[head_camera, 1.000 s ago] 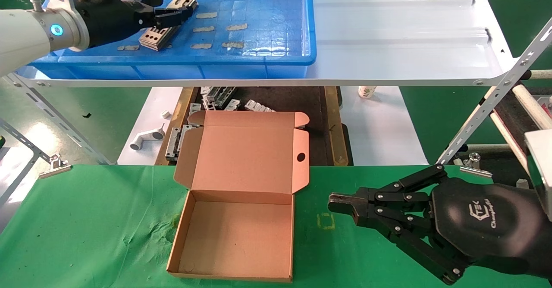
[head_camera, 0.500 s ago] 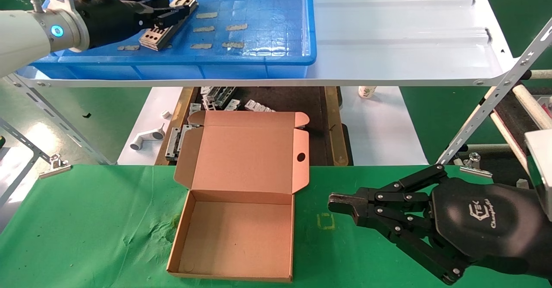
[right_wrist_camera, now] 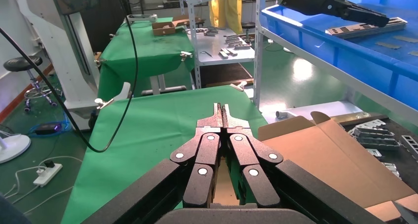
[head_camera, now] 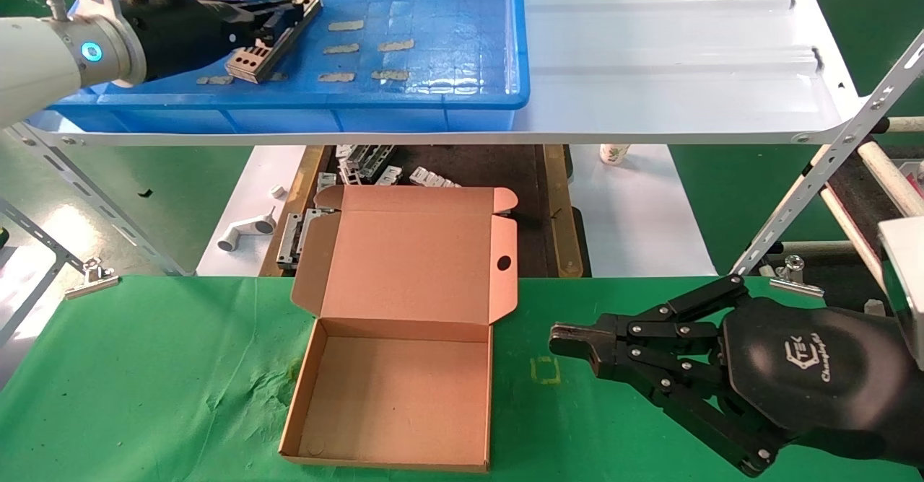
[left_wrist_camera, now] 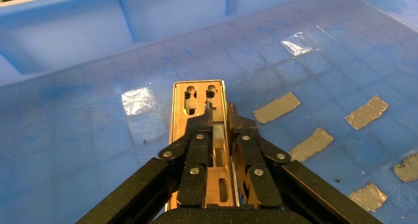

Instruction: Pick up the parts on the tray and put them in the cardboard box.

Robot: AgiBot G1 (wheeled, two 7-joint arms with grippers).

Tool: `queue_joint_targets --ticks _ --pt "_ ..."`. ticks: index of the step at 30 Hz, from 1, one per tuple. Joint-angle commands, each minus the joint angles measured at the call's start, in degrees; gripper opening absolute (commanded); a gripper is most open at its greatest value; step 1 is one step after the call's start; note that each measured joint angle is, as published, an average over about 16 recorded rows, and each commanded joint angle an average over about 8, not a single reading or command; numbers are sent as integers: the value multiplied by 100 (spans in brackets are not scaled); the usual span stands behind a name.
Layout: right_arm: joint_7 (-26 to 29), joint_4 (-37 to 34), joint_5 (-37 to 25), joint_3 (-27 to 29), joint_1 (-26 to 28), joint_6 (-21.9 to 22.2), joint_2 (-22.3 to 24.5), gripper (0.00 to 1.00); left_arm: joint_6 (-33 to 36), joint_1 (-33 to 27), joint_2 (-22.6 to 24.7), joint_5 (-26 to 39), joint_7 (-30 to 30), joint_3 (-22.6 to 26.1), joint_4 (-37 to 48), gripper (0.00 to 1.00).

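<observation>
Inside the shallow bright blue plastic tray (head_camera: 462, 96), the left gripper (head_camera: 285, 19) clamps its fingers on a long silver punched metal plate (head_camera: 271, 40), with tan tape scraps (head_camera: 361, 49) lying beside it on the tray floor. Below the tray's white shelf (head_camera: 671, 71), the open brown cardboard box (head_camera: 401, 388) sits on the green worktop (head_camera: 144, 381). The right gripper (head_camera: 570, 343) rests closed and empty beside the box.

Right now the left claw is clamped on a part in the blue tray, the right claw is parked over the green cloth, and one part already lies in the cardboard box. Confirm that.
Not quite: the cardboard box is empty, as the head view shows. The rest stands: the left claw is shut on a part in the blue tray, and the right claw is parked, shut, over the green cloth.
</observation>
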Motion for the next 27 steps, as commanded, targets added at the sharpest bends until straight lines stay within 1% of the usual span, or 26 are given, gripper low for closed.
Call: queue_joint_targets --ticks 1,7,8,15,16,27 --pt "0 0 0 0 0 0 0 0 2 -9 -5 -6 0 -4 -4 0" --pt "0 0 0 0 0 0 0 0 25 -14 -13 -26 8 -19 -10 0" --pt "0 0 0 0 0 0 0 0 29 -15 -17 -28 11 -20 -11 8" --pt "0 0 0 0 0 0 0 0 80 -39 -62 -74 -24 -53 6 96" --pt "0 0 0 0 0 0 0 0 98 -46 -70 -84 -41 -60 12 100" --pt "0 0 0 0 0 0 0 0 204 -113 -146 -109 -294 -76 99 100"
